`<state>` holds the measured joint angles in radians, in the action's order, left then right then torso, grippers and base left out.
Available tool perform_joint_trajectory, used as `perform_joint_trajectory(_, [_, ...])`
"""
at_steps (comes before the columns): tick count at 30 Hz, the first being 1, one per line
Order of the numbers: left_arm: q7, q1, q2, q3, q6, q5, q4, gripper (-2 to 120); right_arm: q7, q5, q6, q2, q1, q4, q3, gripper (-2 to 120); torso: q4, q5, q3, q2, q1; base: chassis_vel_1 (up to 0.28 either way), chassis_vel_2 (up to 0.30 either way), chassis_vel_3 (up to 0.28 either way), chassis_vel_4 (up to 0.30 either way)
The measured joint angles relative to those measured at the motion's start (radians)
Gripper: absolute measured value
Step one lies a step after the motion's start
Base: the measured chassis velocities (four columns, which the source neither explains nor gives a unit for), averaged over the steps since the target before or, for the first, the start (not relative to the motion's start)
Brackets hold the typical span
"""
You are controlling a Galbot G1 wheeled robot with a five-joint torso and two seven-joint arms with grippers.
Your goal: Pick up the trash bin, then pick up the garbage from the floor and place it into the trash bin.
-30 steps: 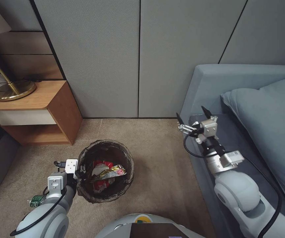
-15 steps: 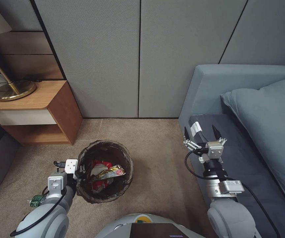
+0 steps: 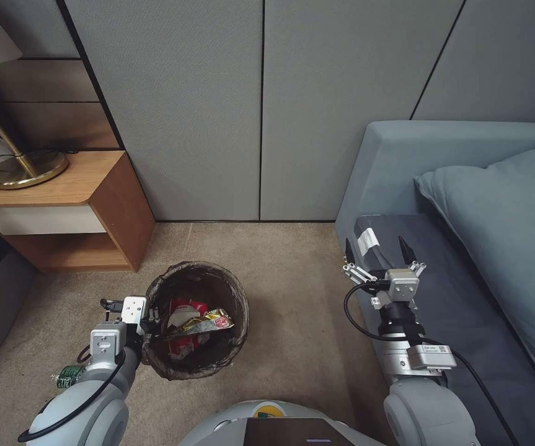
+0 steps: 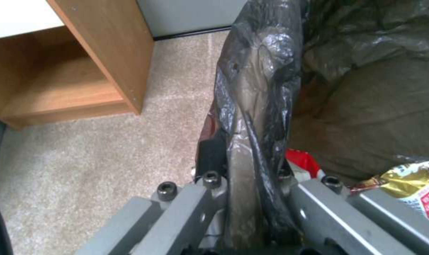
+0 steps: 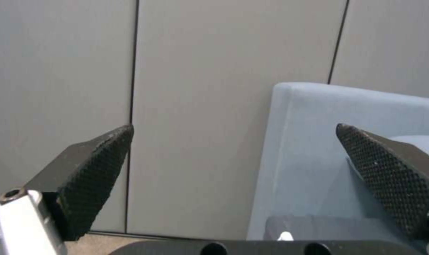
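The left gripper (image 3: 149, 322) is clamped on the left rim of the bin (image 3: 196, 319), one finger outside and one inside the bag liner (image 4: 257, 106), holding it over the carpet (image 3: 304, 310) beside the nightstand (image 3: 81, 210). The right gripper (image 3: 379, 257) hangs wide and empty over the edge of the sofa (image 3: 459, 297).

The grip takes only a thin edge of rim and slack plastic, so the bin could tilt or slip loose if the arm swings, spilling the wrappers (image 3: 196, 322) inside. A green-labelled bottle (image 3: 67, 375) lies on the floor just beside the left arm; reaching it with the right gripper would mean crossing over the bin.

The left arm partly covers the bottle. The liner hides the bin's wall, and whether the bin is clear of the floor cannot be told.
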<state>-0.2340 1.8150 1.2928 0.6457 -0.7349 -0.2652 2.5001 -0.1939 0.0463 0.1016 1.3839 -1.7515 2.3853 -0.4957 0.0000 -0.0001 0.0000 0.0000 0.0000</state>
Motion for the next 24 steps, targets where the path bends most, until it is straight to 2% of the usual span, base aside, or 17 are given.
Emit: perform_joint_trajectory(24, [0.001,0.002,0.018,0.000,0.000,-0.004,0.000,3,-0.004,0.010,0.001,-0.005,0.008,-0.002,0.013,100,0.0001,0.0001,0.000,0.000,0.000,0.000,0.000,0.000,0.000])
